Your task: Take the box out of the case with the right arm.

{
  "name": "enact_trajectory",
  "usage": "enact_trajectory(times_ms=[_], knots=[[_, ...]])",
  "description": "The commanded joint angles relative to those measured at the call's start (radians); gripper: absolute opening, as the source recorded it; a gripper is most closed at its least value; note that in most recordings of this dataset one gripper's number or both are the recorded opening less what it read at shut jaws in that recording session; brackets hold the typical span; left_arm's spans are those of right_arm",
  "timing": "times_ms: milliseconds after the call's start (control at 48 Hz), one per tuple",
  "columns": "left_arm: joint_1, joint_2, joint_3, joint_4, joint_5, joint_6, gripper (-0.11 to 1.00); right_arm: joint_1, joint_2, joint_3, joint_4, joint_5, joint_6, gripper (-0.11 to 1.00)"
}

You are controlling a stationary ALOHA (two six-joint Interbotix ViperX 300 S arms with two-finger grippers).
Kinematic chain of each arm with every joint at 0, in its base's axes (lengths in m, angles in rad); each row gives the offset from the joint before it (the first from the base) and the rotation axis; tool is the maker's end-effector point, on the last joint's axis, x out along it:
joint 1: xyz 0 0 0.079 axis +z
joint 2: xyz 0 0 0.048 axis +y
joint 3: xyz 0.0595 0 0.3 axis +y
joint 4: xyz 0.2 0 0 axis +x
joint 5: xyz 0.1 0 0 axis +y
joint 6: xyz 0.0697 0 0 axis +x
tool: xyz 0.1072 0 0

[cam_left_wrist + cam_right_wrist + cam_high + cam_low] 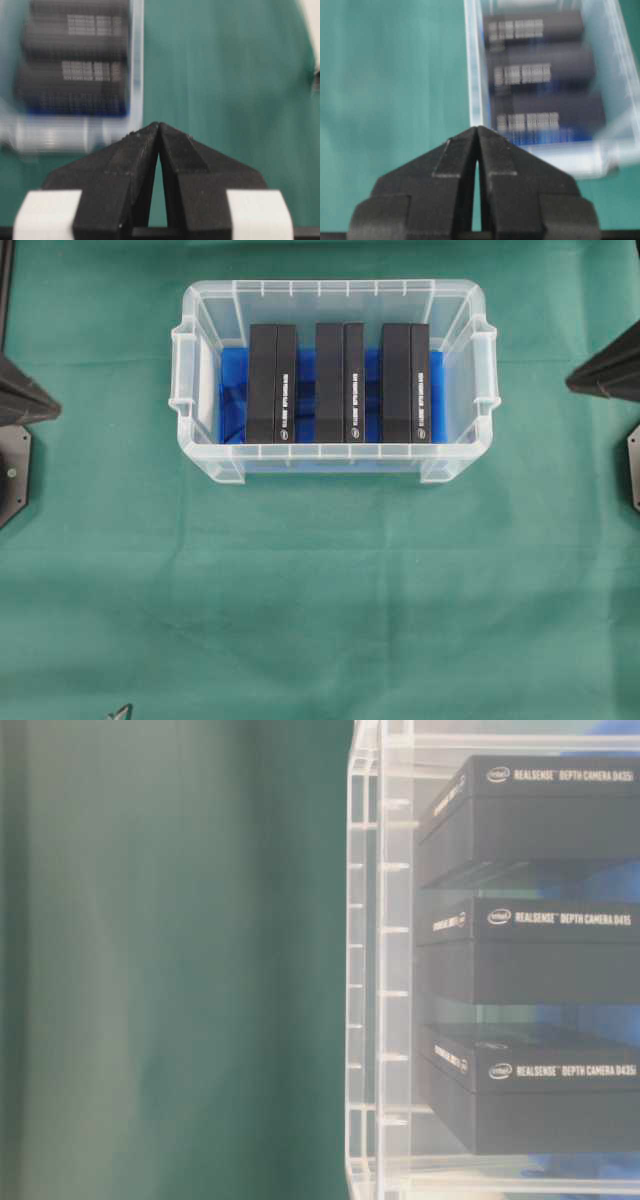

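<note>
The clear case [200, 455] stands on the green cloth at the upper middle of the overhead view, its bottom lined in blue. Three black boxes stand in it side by side: left [272, 383], middle [340, 383], right [405, 383]. In the table-level view they read "RealSense Depth Camera" [540, 945]. My right gripper [477, 128] is shut with nothing in it, off to the right of the case [475, 75]; its tip shows at the overhead view's right edge [572, 382]. My left gripper [159, 124] is shut and empty, left of the case [136, 60].
Green cloth [320, 600] covers the table all round the case. Black arm bases sit at the left edge [15, 465] and right edge [634, 465]. A small pointed object pokes in at the bottom left [121, 712].
</note>
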Motion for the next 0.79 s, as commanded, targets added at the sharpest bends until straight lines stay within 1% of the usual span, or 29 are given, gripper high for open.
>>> enact_trajectory(times_ms=[0,83,188,271,521,604,688,771], knots=[[-0.011,0.025,-0.054,-0.002,0.127,-0.020,0.02,-0.003,0.034,-0.051,-0.002,0.147,0.000,0.03],[-0.026,0.038,-0.072,-0.002,0.222,-0.035,0.02,-0.003,0.064,-0.069,-0.002,0.287,0.005,0.03],[-0.051,0.054,-0.087,-0.003,0.311,-0.038,0.02,-0.003,0.097,-0.084,-0.003,0.436,0.020,0.03],[-0.061,0.063,-0.091,-0.002,0.339,-0.041,0.02,-0.003,0.115,-0.095,-0.003,0.514,0.028,0.03],[-0.061,0.078,-0.094,-0.003,0.347,-0.049,0.02,-0.003,0.121,-0.097,-0.003,0.526,0.032,0.03],[-0.061,0.078,-0.094,-0.002,0.348,-0.049,0.02,-0.003,0.121,-0.097,-0.003,0.528,0.043,0.03],[-0.061,0.080,-0.094,-0.003,0.348,-0.051,0.02,-0.003,0.121,-0.097,0.000,0.531,0.089,0.03],[-0.061,0.080,-0.094,-0.002,0.348,-0.054,0.02,-0.003,0.123,-0.100,0.000,0.541,0.178,0.03]])
